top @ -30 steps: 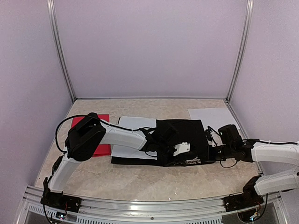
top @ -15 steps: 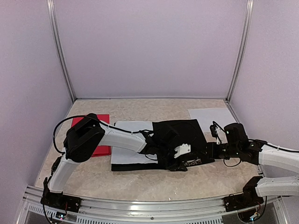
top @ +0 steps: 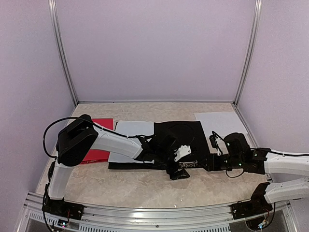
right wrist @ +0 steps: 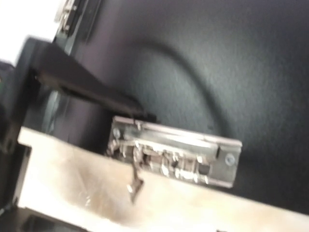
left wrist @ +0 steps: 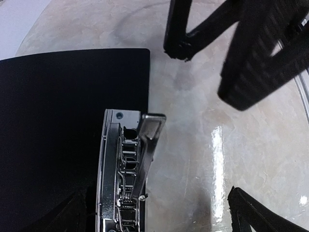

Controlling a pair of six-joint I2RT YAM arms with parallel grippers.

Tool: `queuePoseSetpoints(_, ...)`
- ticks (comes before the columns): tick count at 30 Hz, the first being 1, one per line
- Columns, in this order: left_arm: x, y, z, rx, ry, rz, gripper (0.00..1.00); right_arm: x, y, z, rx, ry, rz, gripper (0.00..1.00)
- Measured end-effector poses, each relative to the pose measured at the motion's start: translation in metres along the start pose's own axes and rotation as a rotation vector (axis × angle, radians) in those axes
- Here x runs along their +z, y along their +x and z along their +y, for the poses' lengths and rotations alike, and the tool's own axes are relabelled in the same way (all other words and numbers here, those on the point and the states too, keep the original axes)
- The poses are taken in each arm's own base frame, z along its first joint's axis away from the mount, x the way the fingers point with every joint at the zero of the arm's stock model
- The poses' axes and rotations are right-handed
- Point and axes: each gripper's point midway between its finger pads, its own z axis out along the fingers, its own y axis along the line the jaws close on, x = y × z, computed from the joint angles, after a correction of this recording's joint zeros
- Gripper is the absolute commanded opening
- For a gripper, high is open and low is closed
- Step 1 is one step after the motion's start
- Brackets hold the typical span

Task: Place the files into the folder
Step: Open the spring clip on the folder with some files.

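Glossy marbled tabletop [top: 145, 186] is carrying a matte black folder [top: 181, 133], lying open, with a steel lever clip [left wrist: 125, 164] along its near edge. Flat white files [top: 130, 130] are resting on the folder's left half, left of all the fingers. A red folder [top: 102, 123] is peeking out further left. Your left gripper [top: 177, 171] is hovering over the clip, fingers spread wide. Your right gripper [top: 211, 162] is sitting at the folder's right edge, fingers apart and holding nothing.

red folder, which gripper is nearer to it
Left. The left gripper hangs open at the near edge of the black folder, right of the red folder; the right gripper is farther right, at the black folder's right edge.
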Motion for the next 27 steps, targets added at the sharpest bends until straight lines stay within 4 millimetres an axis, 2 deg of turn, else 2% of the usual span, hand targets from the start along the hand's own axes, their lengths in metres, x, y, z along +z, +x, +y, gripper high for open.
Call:
queuePoseSetpoints(4, -0.011, -0.006, 0.007, -0.017, -0.045, -0.027, 0.99, 0.006, 0.007, 0.008, -0.017, -0.007, 0.012, 0.53)
queuePoseSetpoints(12, -0.02, -0.019, 0.016, -0.021, -0.108, -0.082, 0.99, 0.018, 0.011, 0.004, -0.025, 0.025, 0.031, 0.53)
queuePoseSetpoints(16, -0.02, -0.012, 0.024, -0.004, -0.177, -0.069, 0.99, 0.017, 0.004, 0.009, -0.029, 0.012, 0.008, 0.53)
queuePoseSetpoints(21, -0.021, -0.006, 0.032, 0.118, -0.305, -0.067, 0.99, 0.016, -0.001, 0.013, -0.032, -0.003, -0.01, 0.53)
queuePoseSetpoints(27, -0.017, 0.005, 0.018, 0.236, -0.372, -0.076, 0.99, 0.012, -0.009, 0.019, -0.039, -0.022, -0.043, 0.52)
